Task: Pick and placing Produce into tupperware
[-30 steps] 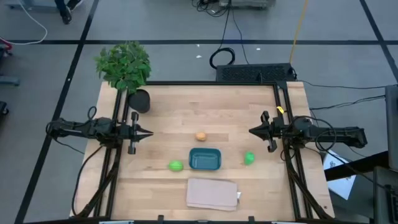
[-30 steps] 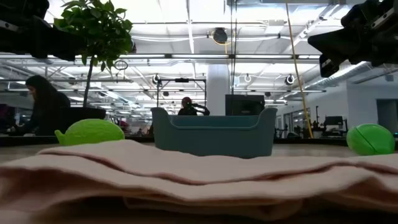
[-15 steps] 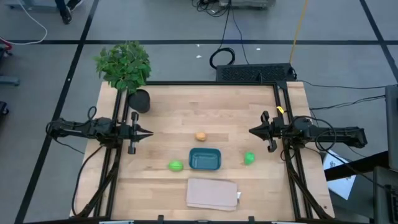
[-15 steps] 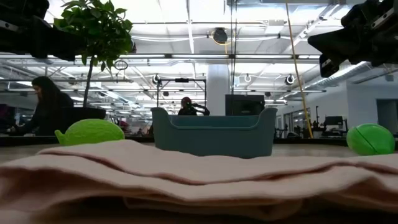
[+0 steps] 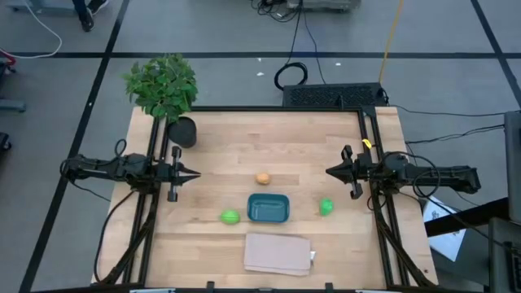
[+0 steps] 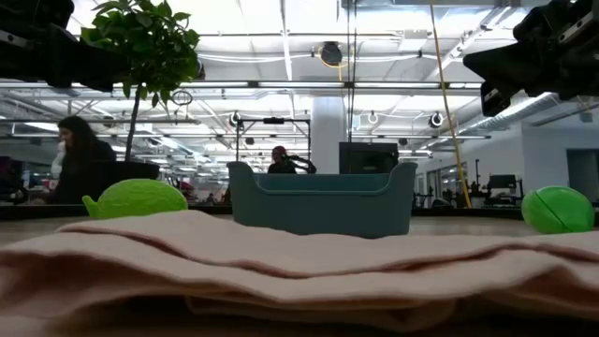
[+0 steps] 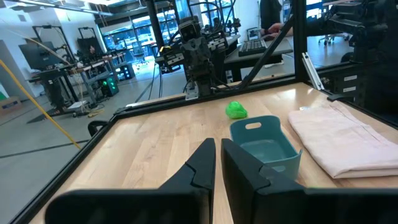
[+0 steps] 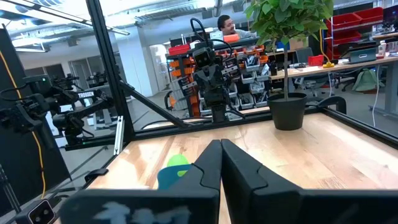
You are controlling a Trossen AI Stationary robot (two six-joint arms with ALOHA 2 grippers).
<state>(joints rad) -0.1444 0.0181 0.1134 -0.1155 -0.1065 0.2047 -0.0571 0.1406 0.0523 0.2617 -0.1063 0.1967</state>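
orange fruit (image 5: 263,177) — hidden in low view

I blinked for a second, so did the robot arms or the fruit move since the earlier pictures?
Nothing on the table moved. The left gripper and right gripper wait shut at the sides, holding nothing. The two green fruits and the orange-tan fruit lie outside the teal container.

A light wooden table (image 5: 244,146) carries everything. Near its middle sits the teal container (image 5: 268,208), with an orange-tan fruit (image 5: 263,178) just behind it, one green fruit (image 5: 230,216) to its left and another green fruit (image 5: 326,207) to its right. A folded beige cloth (image 5: 278,253) lies at the front edge, and a potted plant (image 5: 165,91) stands in the back left corner.
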